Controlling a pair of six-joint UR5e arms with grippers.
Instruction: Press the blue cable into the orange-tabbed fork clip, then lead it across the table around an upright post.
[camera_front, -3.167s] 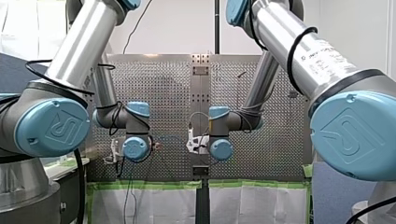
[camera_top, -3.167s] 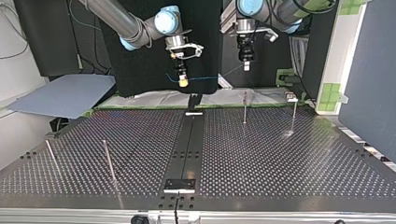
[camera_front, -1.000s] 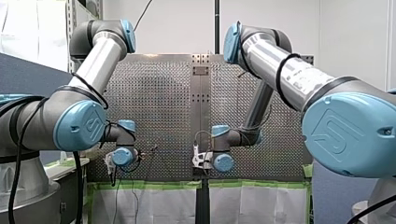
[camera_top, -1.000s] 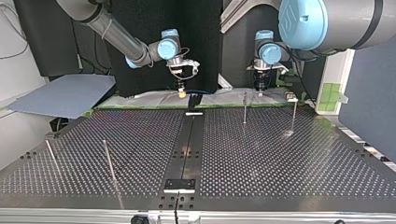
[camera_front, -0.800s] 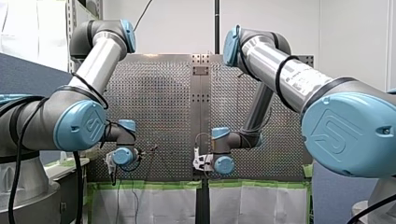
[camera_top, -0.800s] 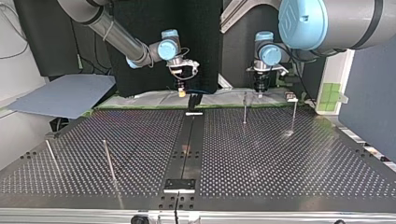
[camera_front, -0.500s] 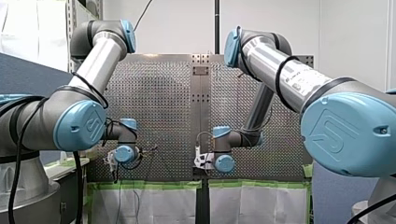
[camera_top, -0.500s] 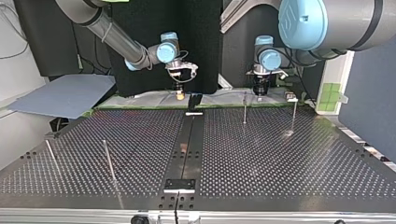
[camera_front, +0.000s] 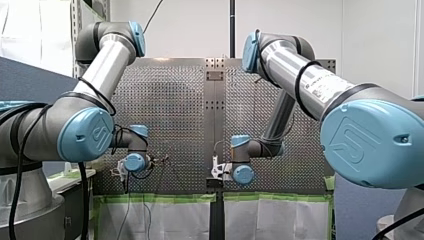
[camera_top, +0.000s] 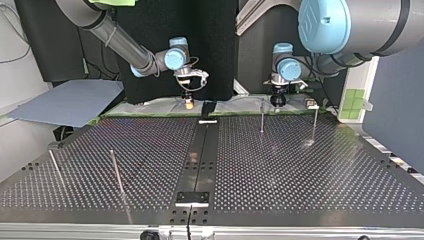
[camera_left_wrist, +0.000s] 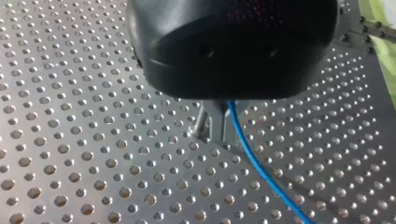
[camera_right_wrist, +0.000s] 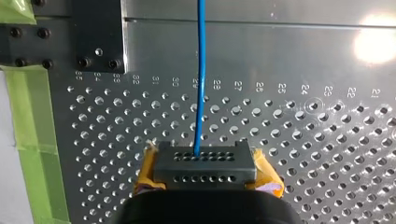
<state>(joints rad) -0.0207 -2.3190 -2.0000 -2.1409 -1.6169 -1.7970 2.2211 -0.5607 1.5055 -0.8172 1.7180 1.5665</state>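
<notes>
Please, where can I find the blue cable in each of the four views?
Left wrist: cable runs from left end effector out over the table.
Right wrist: it runs straight ahead from right end effector.
Front: too thin to make out.
Top: likewise.
Shared landmark: perforated table.

A broad stretch of bare perforated table (camera_top: 300, 175) is offered at the middle of the top view, on both sides of the black centre strip (camera_top: 200, 155). The near left is narrowed by a leaning post (camera_top: 116, 172) and a second leaning post (camera_top: 55, 167) nearer the edge. The far right is barred by two upright posts (camera_top: 262, 116) (camera_top: 314, 125), with a gap between them. A black bracket (camera_top: 208, 107) stands at the strip's far end. The blue cable (camera_right_wrist: 201, 70) is pinched by my right gripper (camera_right_wrist: 204, 163) and my left gripper (camera_left_wrist: 212, 133) and is stretched low over the plate.
</notes>
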